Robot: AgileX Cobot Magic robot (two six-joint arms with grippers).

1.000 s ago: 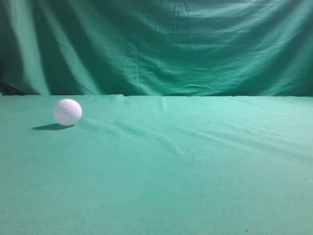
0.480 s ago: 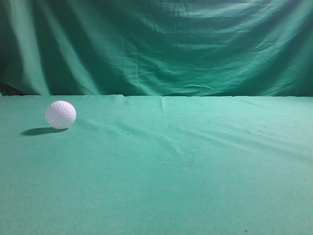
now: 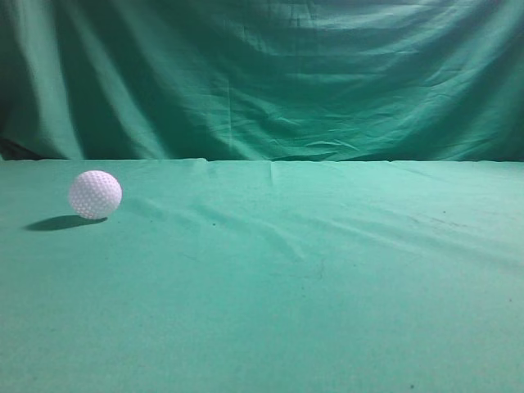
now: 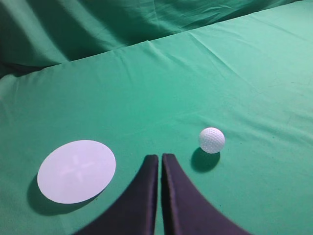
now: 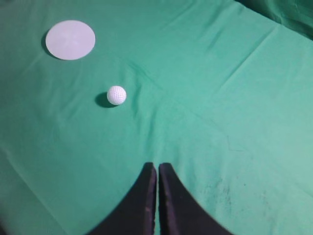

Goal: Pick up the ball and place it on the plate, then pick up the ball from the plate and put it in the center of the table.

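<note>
The white dimpled ball (image 3: 95, 194) lies on the green cloth table (image 3: 295, 278) at the left. It also shows in the left wrist view (image 4: 212, 140) and in the right wrist view (image 5: 116, 95). A flat white round plate (image 4: 77, 171) lies on the cloth, left of the ball; the right wrist view shows it at the far left (image 5: 70, 39). My left gripper (image 4: 160, 157) is shut and empty, between plate and ball, touching neither. My right gripper (image 5: 157, 166) is shut and empty, well short of the ball. Neither gripper shows in the exterior view.
A draped green cloth backdrop (image 3: 270, 74) hangs behind the table's far edge. The cloth on the table has shallow wrinkles running across the middle (image 3: 270, 229).
The ball has rolled a little to the left and slightly nearer across the cloth, its shadow moving with it.
</note>
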